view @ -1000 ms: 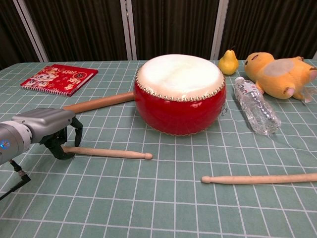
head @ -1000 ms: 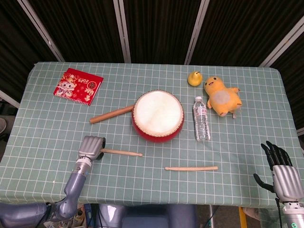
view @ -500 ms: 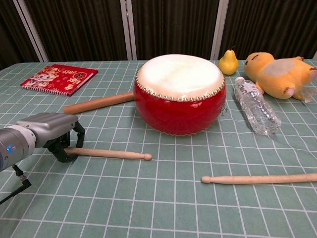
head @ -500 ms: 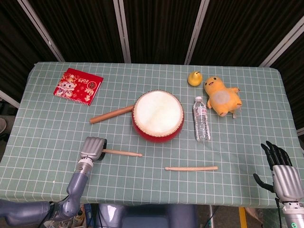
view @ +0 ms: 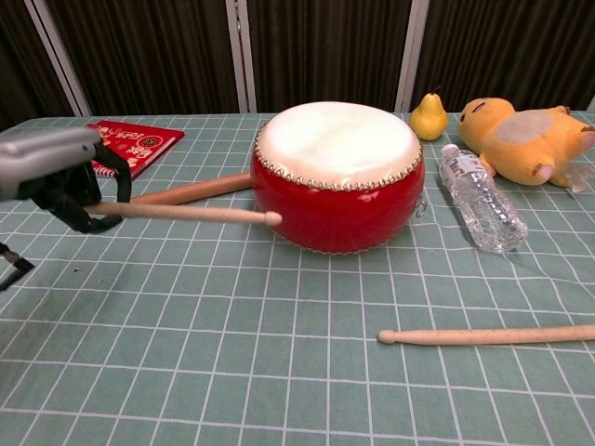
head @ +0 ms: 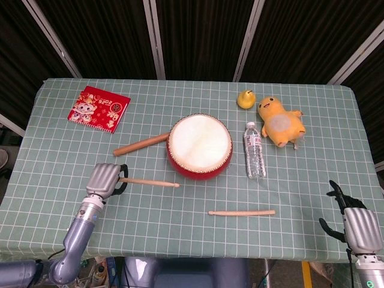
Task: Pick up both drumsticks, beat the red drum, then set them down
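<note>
Gripping one drumstick [view: 186, 213] by its butt, the left hand [view: 58, 172] holds it level above the table [head: 54, 150], tip beside the red drum [head: 200, 147]. Second drumstick [head: 242, 212] lies near the front edge. Right hand [head: 353, 216], at the front right corner, holds nothing, fingers apart.

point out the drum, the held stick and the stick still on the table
drum [view: 337, 139], chest view, middle of the white skin
held stick [view: 191, 214], chest view, mid shaft
table stick [head: 241, 212], head view, mid shaft

Table [head: 312, 180] in green grid-patterned cloth, dark curtains [head: 198, 36] behind — pale slanted poles [head: 155, 36].
</note>
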